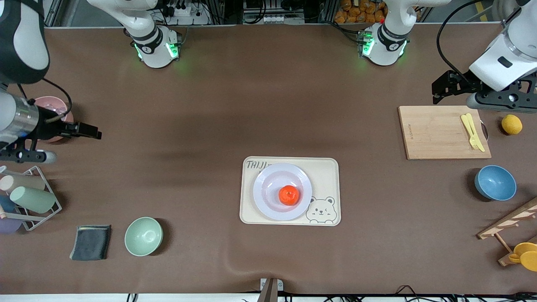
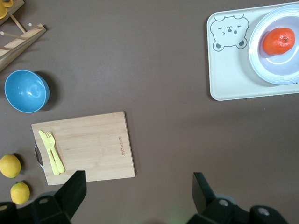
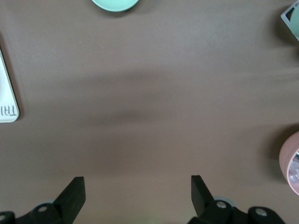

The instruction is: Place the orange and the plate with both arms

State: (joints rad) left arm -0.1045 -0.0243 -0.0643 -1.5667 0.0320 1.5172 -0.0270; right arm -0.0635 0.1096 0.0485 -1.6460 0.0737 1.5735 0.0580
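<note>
The orange [image 1: 289, 195] lies in the sunken centre of the white plate [image 1: 268, 184]. The plate rests on the cream bear-printed tray [image 1: 325, 172] in the middle of the table. The left wrist view also shows the orange [image 2: 279, 40] on the plate [image 2: 275, 74]. My left gripper [image 1: 440, 90] is open and empty in the air over the table by the cutting board's edge, at the left arm's end; its jaws stand wide apart [image 2: 138, 182]. My right gripper [image 1: 90, 130] is open and empty over bare table at the right arm's end [image 3: 138, 184].
A wooden cutting board [image 1: 436, 132] carries yellow cutlery [image 1: 472, 131]; a yellow fruit [image 1: 512, 124] and a blue bowl [image 1: 495, 182] lie nearby. A pale green bowl [image 1: 143, 236], a dark cloth [image 1: 91, 242], a cup rack [image 1: 29, 197] and a pink bowl [image 1: 52, 107] are at the right arm's end.
</note>
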